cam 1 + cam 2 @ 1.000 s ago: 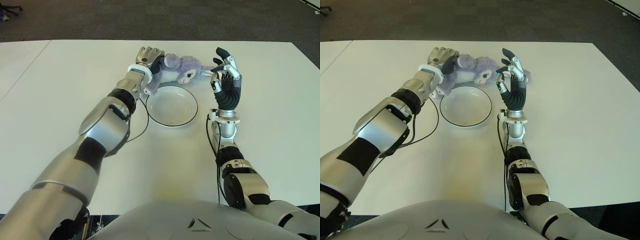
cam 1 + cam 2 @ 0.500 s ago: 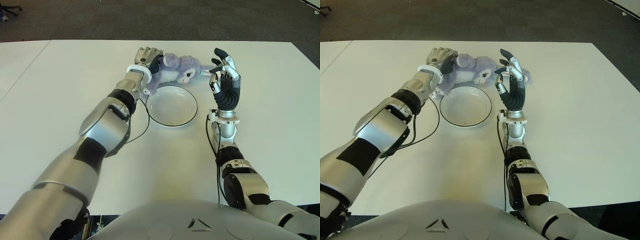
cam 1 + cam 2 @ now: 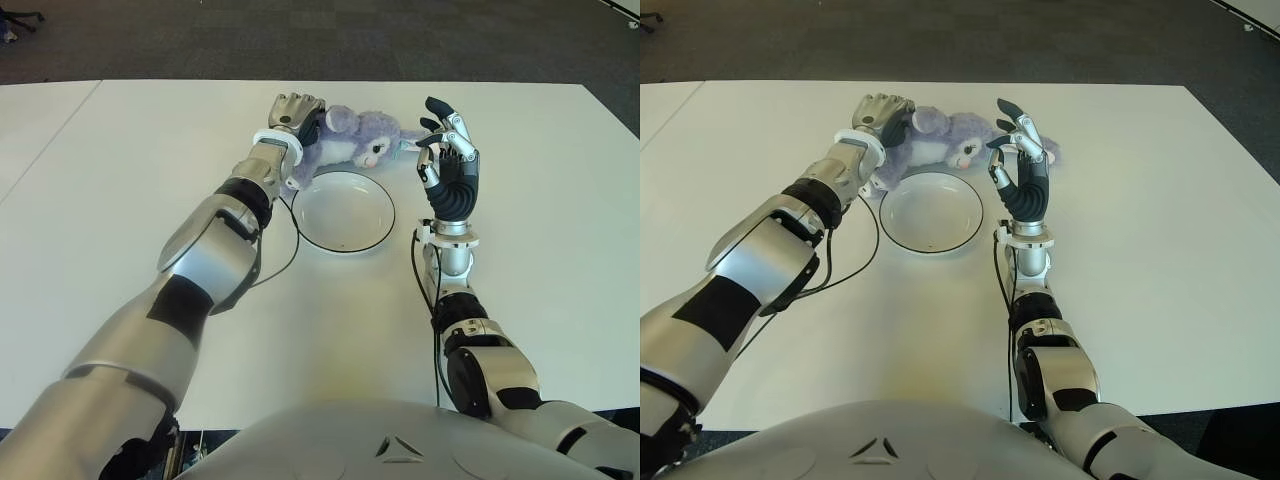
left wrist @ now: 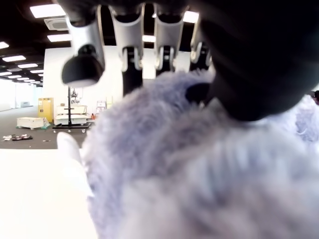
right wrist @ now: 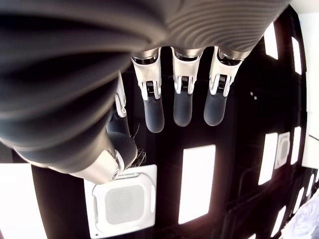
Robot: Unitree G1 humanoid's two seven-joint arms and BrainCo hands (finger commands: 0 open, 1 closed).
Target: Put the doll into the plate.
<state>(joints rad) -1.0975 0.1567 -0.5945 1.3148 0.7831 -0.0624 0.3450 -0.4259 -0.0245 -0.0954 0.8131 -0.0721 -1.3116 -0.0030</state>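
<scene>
Plush purple doll [image 3: 350, 140] lies on the white table [image 3: 130, 180], just beyond the far rim of the plate [image 3: 343, 211], not in it yet. Going left to right: my left hand [image 3: 298, 112] sits on the doll's left end, fingers [image 4: 130, 59] curled over the fur and pressed into it, so I read that as a grip on the doll's body. Risk one: soft fur compresses, the hold is on one end only, and the rest could droop or slide out when I lift. Risk two: the doll is touching or nearly touching the plate rim, so dragging it instead of lifting could shove the plate toward me or tip its edge. The plate is shallow and the doll is long, so a short carry probably leaves part hanging over the rim. My left arm is stretched forward across the table, hand about level at the doll. My right hand [image 3: 449, 160] stands upright just right of the doll's head, palm facing left, fingers loosely bent and holding nothing. It's close enough to snag the doll's right end if I swing that way.
</scene>
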